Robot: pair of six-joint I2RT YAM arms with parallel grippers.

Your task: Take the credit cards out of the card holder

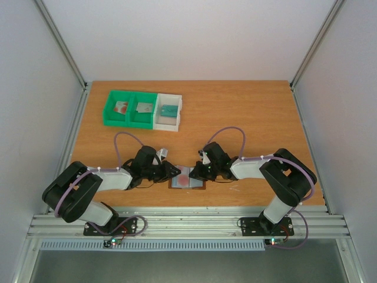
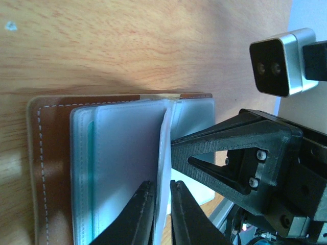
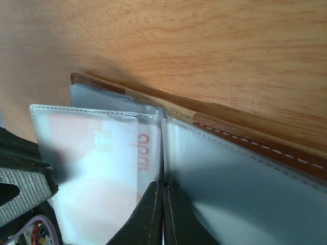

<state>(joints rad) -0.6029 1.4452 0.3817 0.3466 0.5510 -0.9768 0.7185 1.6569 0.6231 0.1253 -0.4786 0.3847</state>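
The brown card holder [image 1: 189,184] lies open on the table near the front edge, between both grippers. Its blue-grey clear sleeves fan up in the left wrist view [image 2: 51,153]. My left gripper [image 1: 175,172] [image 2: 162,184] is slightly open around one upright sleeve leaf. My right gripper [image 1: 196,173] [image 3: 162,185] is shut on the thin edge of another leaf at the fold. A white credit card with a red mark [image 3: 97,158] sits inside a clear sleeve left of my right fingers. A teal edge [image 2: 90,178] shows in a left sleeve. The right gripper's black finger [image 2: 225,143] lies across the holder.
A green bin [image 1: 106,109] and an adjoining white bin [image 1: 178,112] stand at the back left, with a red-marked card, a greyish card and a teal card inside. The table's front edge and metal rail [image 1: 188,221] lie just in front of the holder.
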